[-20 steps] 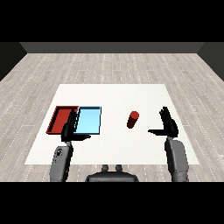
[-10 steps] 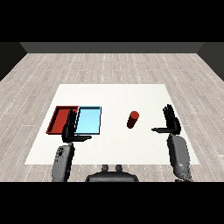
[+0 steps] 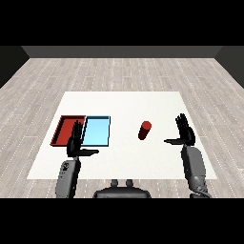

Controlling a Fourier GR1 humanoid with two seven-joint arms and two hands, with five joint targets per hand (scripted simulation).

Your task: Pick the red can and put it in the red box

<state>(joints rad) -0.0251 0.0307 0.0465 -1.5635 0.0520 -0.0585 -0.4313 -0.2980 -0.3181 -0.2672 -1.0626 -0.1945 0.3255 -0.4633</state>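
Observation:
A red can (image 3: 144, 130) stands upright on the white table (image 3: 124, 107), right of the trays. The red tray (image 3: 64, 129) lies at the left, with the light blue tray (image 3: 97, 130) touching its right side. My right hand (image 3: 184, 133) is raised to the right of the can, apart from it, fingers straight and thumb stretched toward the can. My left hand (image 3: 75, 142) hovers at the near edge of the two trays, fingers straight, thumb out to the right. Neither hand holds anything.
The table's near edge (image 3: 124, 178) runs beneath both forearms. Grey wood flooring surrounds the table on all sides.
My right hand has drifted a little to the right and slightly away from the can. The left hand, the can and the trays have stayed put.

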